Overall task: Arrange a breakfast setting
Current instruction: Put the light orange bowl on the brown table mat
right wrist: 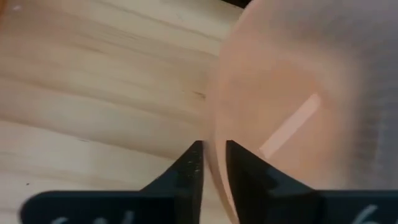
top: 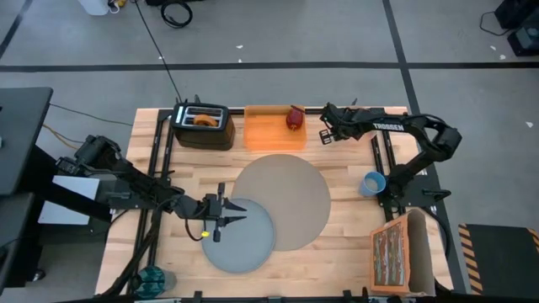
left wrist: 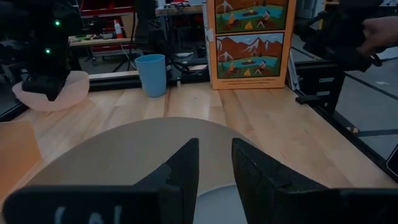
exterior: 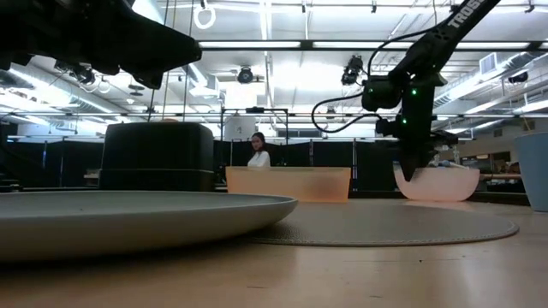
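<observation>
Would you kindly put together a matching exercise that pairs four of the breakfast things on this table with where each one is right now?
Things:
1. bagel
2. apple
3. blue cup
4. pink bowl

Places:
A. on the orange tray
B. rim between the fingers of the right gripper
C. in the toaster
D. on bare wood beside the placemat

Pairs: 1-C, 2-A, 3-D, 4-B.

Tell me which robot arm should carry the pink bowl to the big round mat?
The right one. Its claw is already pinched over the rim of the translucent pink bowl at the table's far edge. The left claw hovers empty above the smaller grey plate, across the large round grey-brown placemat.
</observation>
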